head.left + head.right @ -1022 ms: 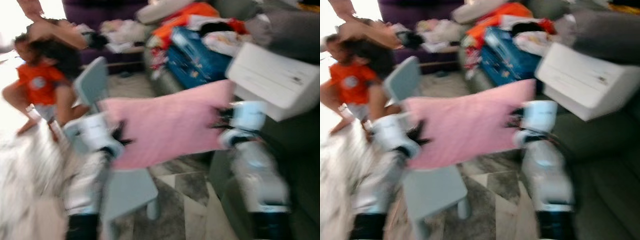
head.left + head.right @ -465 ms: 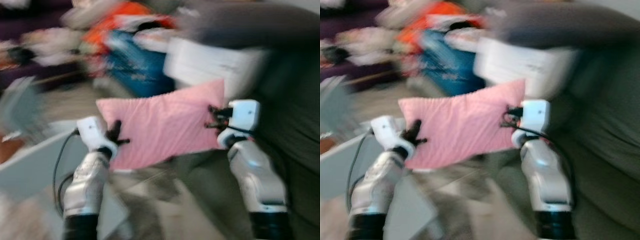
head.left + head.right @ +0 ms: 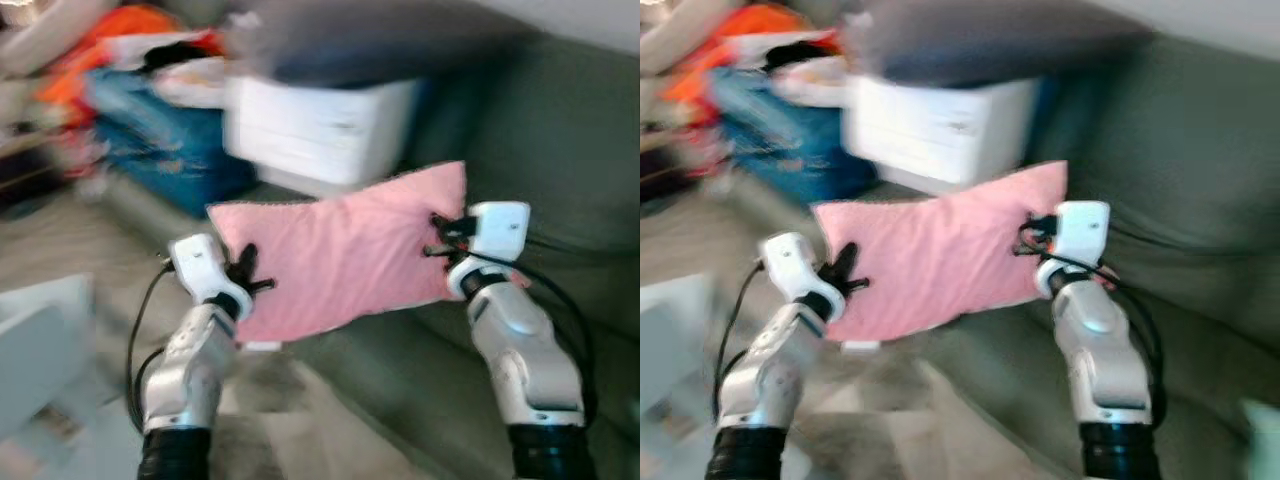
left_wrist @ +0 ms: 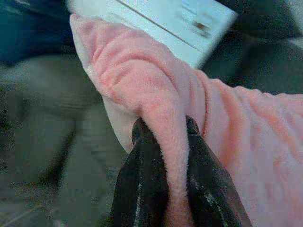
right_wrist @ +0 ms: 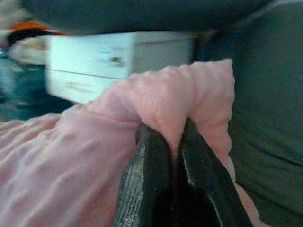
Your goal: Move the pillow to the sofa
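A: Both grips?
B: Left gripper and right gripper each pinch a fold at opposite ends of the soft pink fleece pillow, hanging above the grey-green sofa.
A: Handling?
B: Probably light and floppy; edge folds suit it.

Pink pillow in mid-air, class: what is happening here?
The robot holds a soft pink fleece pillow stretched between both arms. The left claw pinches one end and the right claw pinches the other, both shut on the fabric. The pillow hangs in the air in front of the grey-green sofa, not yet set down, with a white plastic box behind it.
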Robot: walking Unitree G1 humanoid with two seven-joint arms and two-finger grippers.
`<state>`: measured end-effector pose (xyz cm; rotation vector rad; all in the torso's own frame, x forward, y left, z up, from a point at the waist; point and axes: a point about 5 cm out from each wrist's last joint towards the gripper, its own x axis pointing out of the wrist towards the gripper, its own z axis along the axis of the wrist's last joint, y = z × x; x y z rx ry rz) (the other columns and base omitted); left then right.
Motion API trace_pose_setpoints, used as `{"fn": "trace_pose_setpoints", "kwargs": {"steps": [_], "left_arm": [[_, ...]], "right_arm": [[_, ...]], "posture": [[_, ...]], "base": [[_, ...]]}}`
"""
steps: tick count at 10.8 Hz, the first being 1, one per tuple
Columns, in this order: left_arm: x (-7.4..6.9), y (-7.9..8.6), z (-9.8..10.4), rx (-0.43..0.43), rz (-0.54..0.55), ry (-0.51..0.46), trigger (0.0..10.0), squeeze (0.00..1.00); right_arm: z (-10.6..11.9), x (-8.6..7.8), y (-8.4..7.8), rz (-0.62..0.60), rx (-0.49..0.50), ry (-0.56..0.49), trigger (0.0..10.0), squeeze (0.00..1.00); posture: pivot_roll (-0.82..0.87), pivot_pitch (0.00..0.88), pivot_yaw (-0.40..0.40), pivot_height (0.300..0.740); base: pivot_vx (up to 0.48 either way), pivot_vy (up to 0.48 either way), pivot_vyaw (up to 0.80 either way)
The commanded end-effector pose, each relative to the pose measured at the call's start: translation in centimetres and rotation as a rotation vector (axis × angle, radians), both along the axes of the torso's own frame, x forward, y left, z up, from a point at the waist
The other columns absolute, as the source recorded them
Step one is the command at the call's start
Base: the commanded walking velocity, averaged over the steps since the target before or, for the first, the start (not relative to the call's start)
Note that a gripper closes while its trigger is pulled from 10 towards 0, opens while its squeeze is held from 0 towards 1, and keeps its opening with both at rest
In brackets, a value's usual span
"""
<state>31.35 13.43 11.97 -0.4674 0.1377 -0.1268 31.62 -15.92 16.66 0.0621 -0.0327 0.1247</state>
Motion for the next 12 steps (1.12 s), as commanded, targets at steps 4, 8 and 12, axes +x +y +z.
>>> {"fn": "trace_pose_setpoints", "kwargs": {"steps": [4,8,12], "left_arm": [[0.25,0.33,0.74,0.005,-0.005,-0.033,10.0,0.00],[0.19,0.37,0.88,-0.014,-0.017,-0.051,10.0,0.00],[0.05,-0.14,0.79,-0.027,-0.032,-0.038,10.0,0.00]], "right_arm": [[1.06,0.10,0.52,0.015,0.003,-0.043,10.0,0.00],[1.07,0.06,0.58,0.015,0.007,-0.047,10.0,0.00],[0.98,-0.05,0.67,0.014,0.005,-0.043,10.0,0.00]], "posture": [[-0.17,0.000,-0.023,0.740],[-0.17,0.000,-0.023,0.740],[-0.17,0.000,-0.022,0.740]], "base": [[0.000,0.000,-0.20],[0.360,0.222,-0.12],[0.186,0.150,0.00]]}}
